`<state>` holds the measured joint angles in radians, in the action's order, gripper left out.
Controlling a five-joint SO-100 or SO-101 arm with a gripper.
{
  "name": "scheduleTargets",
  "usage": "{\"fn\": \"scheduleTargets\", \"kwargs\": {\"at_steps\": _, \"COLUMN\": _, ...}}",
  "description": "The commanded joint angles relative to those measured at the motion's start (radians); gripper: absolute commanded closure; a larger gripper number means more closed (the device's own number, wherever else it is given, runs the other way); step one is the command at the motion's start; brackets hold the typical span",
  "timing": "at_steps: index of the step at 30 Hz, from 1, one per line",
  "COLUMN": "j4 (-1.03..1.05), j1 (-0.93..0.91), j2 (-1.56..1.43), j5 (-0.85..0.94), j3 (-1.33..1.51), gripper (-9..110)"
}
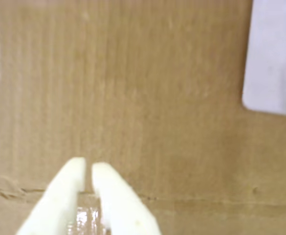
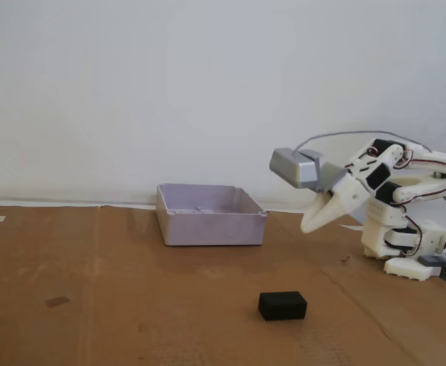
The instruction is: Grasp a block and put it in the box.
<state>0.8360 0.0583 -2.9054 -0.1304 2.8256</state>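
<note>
The white two-finger gripper (image 1: 88,167), fingers nearly together and empty, is in the wrist view, the small matte black block (image 2: 282,305) out of frame; the pale lilac-grey plastic box (image 1: 275,58) is cropped upper right, with open brown cardboard (image 2: 116,290) between.

Improvised hobby or test bench, not an equipped lab. Work surface is flattened brown corrugated cardboard sheets (image 2: 131,290), seams visible. Backdrop: plain white painted wall (image 2: 169,76). White plastic printed robot arm (image 2: 394,206) with exposed loose wiring stands directly on cardboard.
</note>
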Motion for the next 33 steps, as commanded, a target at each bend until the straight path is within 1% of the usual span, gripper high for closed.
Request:
{"fn": "scheduleTargets", "kwargs": {"at_steps": 1, "j4": -0.057, "j1": 0.026, "j2": 0.026, "j5": -0.006, "j3": -0.163, "gripper": 102}}
{"fn": "scheduleTargets", "kwargs": {"at_steps": 9, "j4": -0.055, "j1": 0.101, "j2": 0.069, "j5": -0.008, "j3": -0.261, "gripper": 102}}
{"fn": "scheduleTargets", "kwargs": {"at_steps": 16, "j4": -0.055, "j1": 0.16, "j2": 0.075, "j5": -0.014, "j3": -0.281, "gripper": 102}}
{"fn": "scheduleTargets", "kwargs": {"at_steps": 20, "j4": -0.055, "j1": 0.166, "j2": 0.075, "j5": -0.057, "j3": -0.281, "gripper": 102}}
{"fn": "scheduleTargets", "kwargs": {"at_steps": 33, "j4": -0.069, "j1": 0.184, "j2": 0.078, "j5": -0.058, "j3": -0.276, "gripper": 102}}
